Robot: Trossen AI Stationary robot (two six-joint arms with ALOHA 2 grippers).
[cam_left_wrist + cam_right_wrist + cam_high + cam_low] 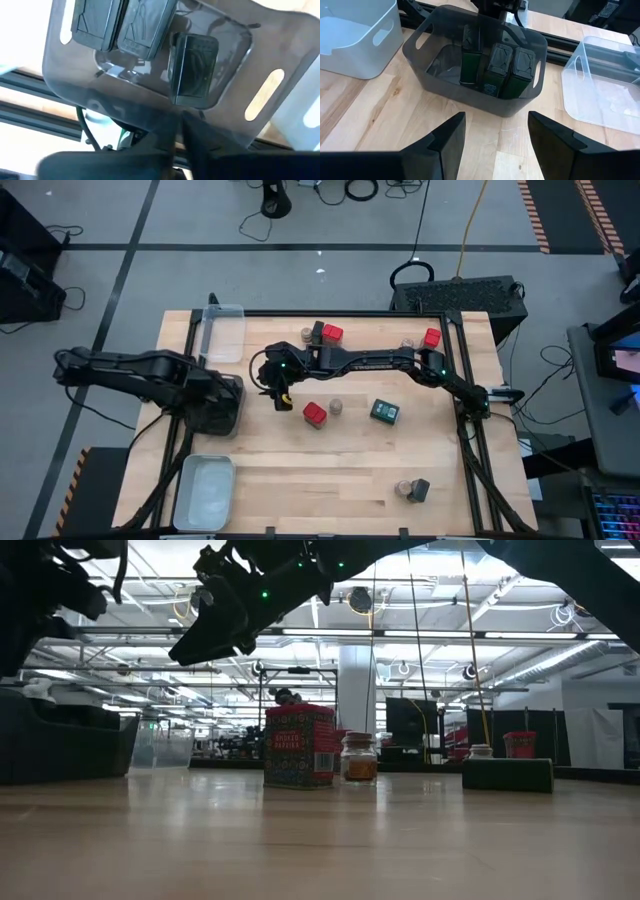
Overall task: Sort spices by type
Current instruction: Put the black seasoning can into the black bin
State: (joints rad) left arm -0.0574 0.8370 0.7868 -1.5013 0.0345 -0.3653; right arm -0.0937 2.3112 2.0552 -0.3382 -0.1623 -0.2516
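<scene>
The left gripper [175, 145], fingers seemingly closed empty, is hovering above the smoky bin [470, 97] of dark tins [496, 70], while the right gripper [495, 137] is hanging half open.

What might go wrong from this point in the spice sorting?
The left gripper hangs over the dark bin while the open right gripper faces it: the arms may collide. The red tin and round jar stand close together; picking one may topple the other.
</scene>
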